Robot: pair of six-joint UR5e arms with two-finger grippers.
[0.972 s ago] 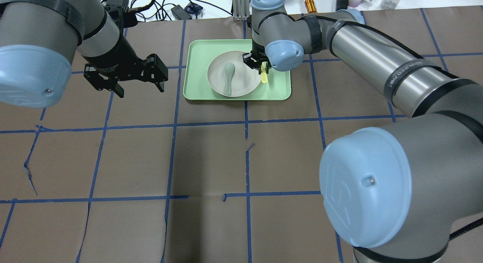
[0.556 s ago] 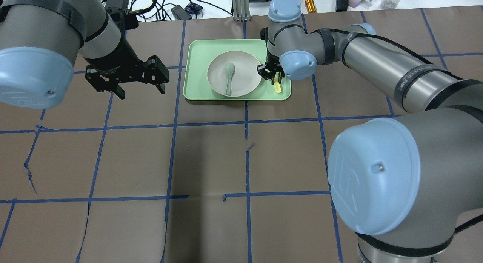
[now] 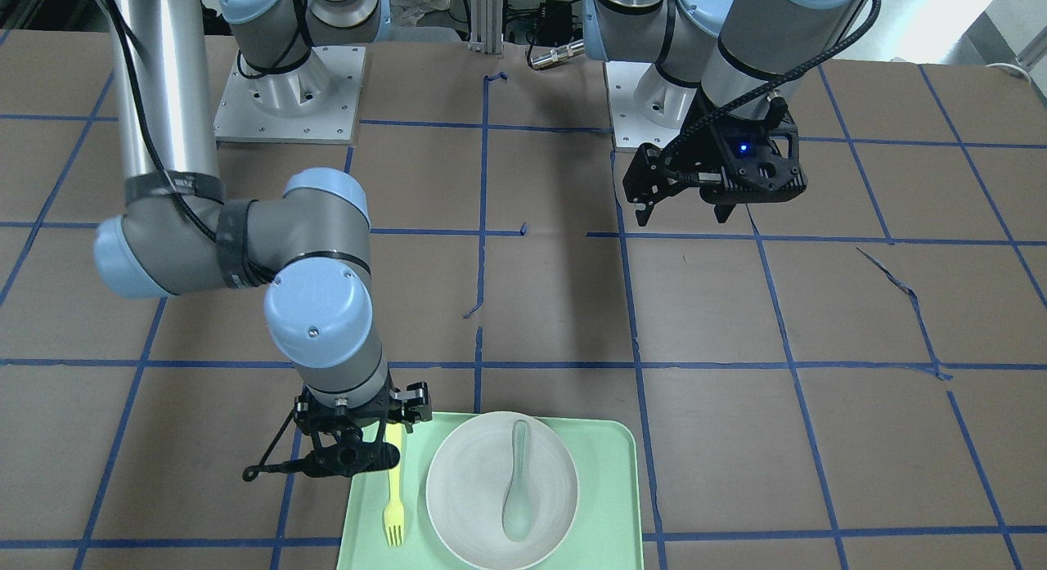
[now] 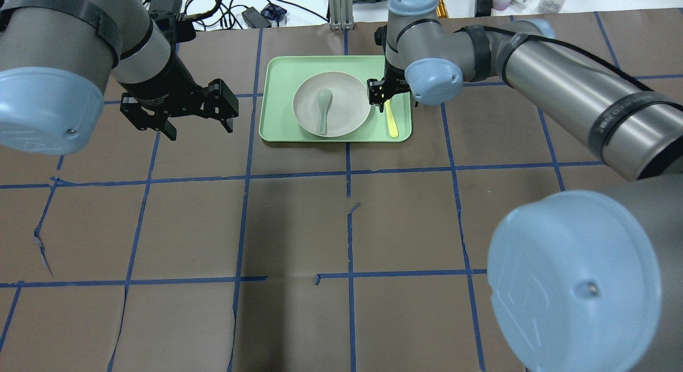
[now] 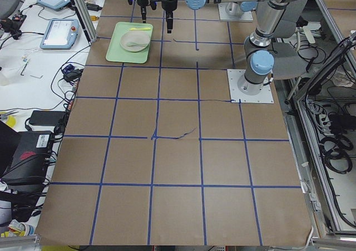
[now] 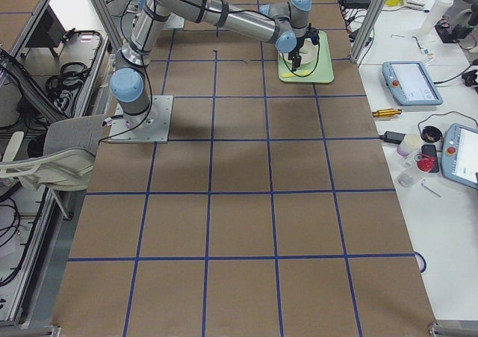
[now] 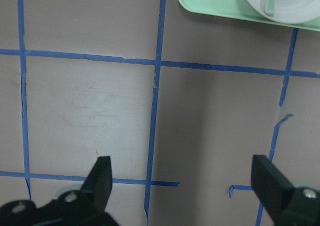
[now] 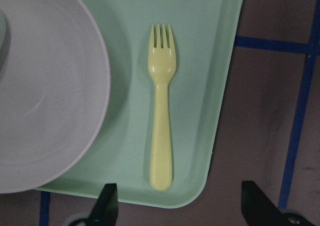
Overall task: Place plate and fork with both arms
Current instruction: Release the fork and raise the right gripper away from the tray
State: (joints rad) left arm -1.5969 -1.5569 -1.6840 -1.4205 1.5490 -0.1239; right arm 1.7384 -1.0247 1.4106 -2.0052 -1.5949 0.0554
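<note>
The off-white plate sits on the mint-green tray with a grey-green spoon lying in it. The pale-yellow fork lies flat on the tray's bare strip beside the plate, apart from it. In the right wrist view the fork lies alone between the plate and the tray rim. My right gripper is open and empty just above the fork's handle end, its fingers spread wide. My left gripper is open and empty over the table, left of the tray.
Brown paper with blue tape lines covers the table. Cables and small items lie beyond the far edge behind the tray. In the front-facing view the tray sits at the near edge, with the right gripper; the left gripper is farther back.
My right gripper moved from the plate's edge toward the tray's right side with the fork, then let it go. The fork now lies flat on the tray. The left arm has not moved.
</note>
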